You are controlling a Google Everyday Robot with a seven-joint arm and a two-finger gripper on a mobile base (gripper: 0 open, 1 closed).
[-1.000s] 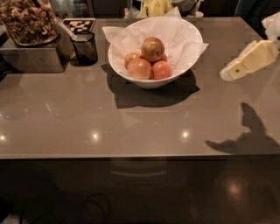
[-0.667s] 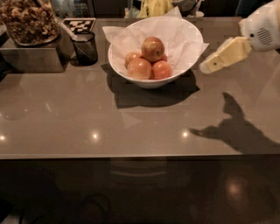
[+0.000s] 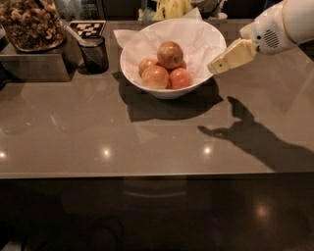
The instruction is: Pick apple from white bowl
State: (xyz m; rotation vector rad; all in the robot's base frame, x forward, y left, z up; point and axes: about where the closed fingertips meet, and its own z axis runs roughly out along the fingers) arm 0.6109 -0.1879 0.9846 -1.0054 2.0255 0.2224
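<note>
The white bowl (image 3: 166, 91) stands at the back middle of the grey counter, lined with crinkled white paper. The dull red-brown apple (image 3: 170, 54) lies on top of the pile, with brighter orange-pink apples (image 3: 155, 77) below and around it. My gripper (image 3: 214, 68) comes in from the upper right on a white arm (image 3: 282, 24). It hangs just outside the bowl's right rim, pointing down and left, well above the counter and to the right of the apple. It holds nothing.
A small black mesh cup (image 3: 94, 53) stands left of the bowl. A clear container of nuts (image 3: 30, 25) on a metal stand is at the far left. A checkered tag (image 3: 87, 28) and yellow fruit (image 3: 171, 8) lie behind. The counter's front edge (image 3: 157, 174) runs across below.
My gripper has moved left from the counter's right side to the bowl's right rim. Its shadow has moved left with it. The bowl and apples have not moved.
</note>
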